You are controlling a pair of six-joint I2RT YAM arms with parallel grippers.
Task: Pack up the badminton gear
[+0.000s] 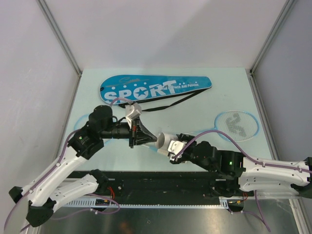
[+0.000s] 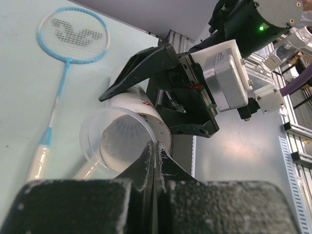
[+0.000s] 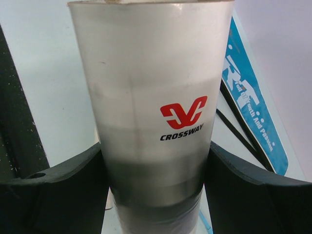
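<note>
My right gripper (image 1: 174, 147) grips the white cardboard tube (image 1: 165, 140), marked CROSSWAY (image 3: 151, 112), and holds it tilted above the table with its mouth toward the left arm. My left gripper (image 1: 154, 141) is shut on the rim of a clear plastic cap (image 2: 114, 141) at the tube's mouth (image 2: 146, 114). Its fingertips (image 2: 148, 153) are pressed together there. One light-blue racket (image 1: 237, 125) lies at the right, also in the left wrist view (image 2: 73, 29). A second racket (image 1: 79, 122) is mostly hidden under the left arm. The blue SPORT bag (image 1: 156, 87) lies at the back. No loose shuttlecock shows.
The bag's black strap (image 1: 170, 104) trails toward the table's middle and shows beside the bag (image 3: 253, 112) in the right wrist view. The right arm's wrist block (image 2: 224, 73) is close to the left gripper. Grey walls and metal posts enclose the table.
</note>
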